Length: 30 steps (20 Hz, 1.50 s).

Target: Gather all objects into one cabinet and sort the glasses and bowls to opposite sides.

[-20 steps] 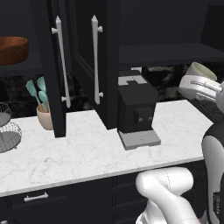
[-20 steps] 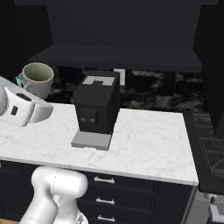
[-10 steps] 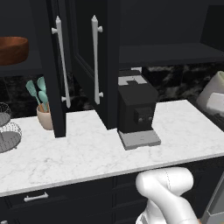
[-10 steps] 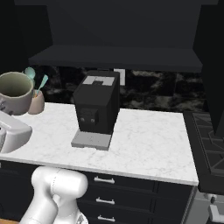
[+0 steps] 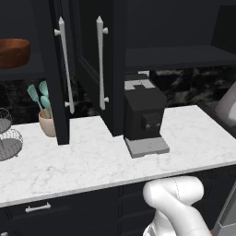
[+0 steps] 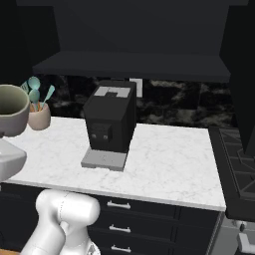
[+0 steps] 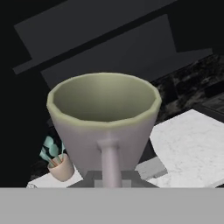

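The cabinet (image 5: pixel 87 69) is my biggest landmark: black, its tall doors swung open with long white bar handles (image 5: pixel 100 62), and its dark shelf carries the bowl (image 5: pixel 14 52) at the far left in the left base view; the counter (image 5: pixel 92 161) below is white marble, with the coffee machine (image 5: pixel 143 117) standing near the middle and the pot (image 5: pixel 47 124) of teal utensils just beside the left door's lower edge; the wire basket (image 5: pixel 9 143) sits at the counter's left end; smallest is the mug (image 7: pixel 105 122), pale grey-beige, upright, its handle turned toward my camera and its mouth open upward; in the right base view it (image 6: pixel 12 109) hangs at the left edge, above the counter and well apart from the machine; my jaws are pinched tight, and I judge them closed on the mug's handle, though my fingertips are hidden below the frame; to do this carry well I should keep the mug level, swing wide of the open doors and their handles, clear the machine's top, and aim for the shelf side away from the bowl, so mugs and bowl end up at opposite ends; I should lower until the base rests flat before letting go.
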{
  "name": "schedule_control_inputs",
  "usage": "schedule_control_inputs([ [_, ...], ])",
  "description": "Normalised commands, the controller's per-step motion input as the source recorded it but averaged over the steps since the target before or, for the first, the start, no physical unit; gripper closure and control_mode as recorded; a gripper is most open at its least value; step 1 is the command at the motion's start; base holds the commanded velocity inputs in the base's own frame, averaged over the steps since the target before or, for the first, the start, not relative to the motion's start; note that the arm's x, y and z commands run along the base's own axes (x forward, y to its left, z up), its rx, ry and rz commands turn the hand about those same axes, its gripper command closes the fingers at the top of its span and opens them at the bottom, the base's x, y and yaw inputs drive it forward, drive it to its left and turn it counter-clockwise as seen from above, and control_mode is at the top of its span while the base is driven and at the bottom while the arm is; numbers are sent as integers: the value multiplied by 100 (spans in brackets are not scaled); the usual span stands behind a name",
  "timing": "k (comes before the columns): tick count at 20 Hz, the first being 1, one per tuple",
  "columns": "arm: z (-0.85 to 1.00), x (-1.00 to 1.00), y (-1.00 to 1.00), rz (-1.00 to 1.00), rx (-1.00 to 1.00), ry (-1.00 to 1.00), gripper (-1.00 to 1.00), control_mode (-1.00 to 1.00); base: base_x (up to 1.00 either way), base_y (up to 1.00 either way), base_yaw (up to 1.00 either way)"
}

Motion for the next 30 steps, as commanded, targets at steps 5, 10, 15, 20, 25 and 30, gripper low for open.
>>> schedule_control_inputs([
  [5, 0, 0, 0, 0, 0, 0, 100, 100, -4, 0, 2],
  [10, 0, 0, 0, 0, 0, 0, 100, 100, -65, 4, 0],
  [15, 0, 0, 0, 0, 0, 0, 100, 100, -98, 1, 0],
  [20, 0, 0, 0, 0, 0, 0, 100, 100, -62, 11, 0],
  [25, 0, 0, 0, 0, 0, 0, 100, 100, -3, 54, 10],
  [30, 0, 0, 0, 0, 0, 0, 100, 100, 0, 89, 13],
])
